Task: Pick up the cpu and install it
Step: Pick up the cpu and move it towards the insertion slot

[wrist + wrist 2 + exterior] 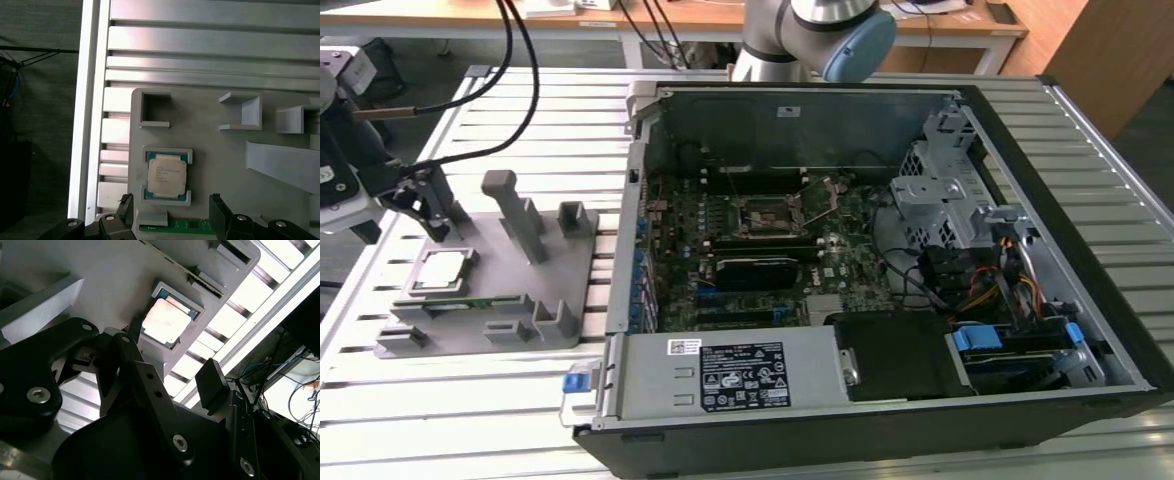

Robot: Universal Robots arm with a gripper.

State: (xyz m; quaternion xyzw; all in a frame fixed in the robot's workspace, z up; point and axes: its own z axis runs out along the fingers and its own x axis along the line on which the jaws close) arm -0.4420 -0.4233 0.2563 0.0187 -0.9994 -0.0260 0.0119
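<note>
— On the slatted aluminium table (427,400), largest item?
— Open black computer case (854,440); beside it, at the exterior view's left, grey plastic holder block (507,280).
— Gripper?
— Black two-finger gripper (171,201), fingers spread, empty, poised over holder block.
— Chip?
— Square silver-topped, green-edged cpu (166,175), seated in holder pocket, untouched.

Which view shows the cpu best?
The first wrist view: the cpu sits face-on in its grey holder, unobstructed. The second wrist view shows it obliquely, past the tool; the exterior view, from afar.
</note>
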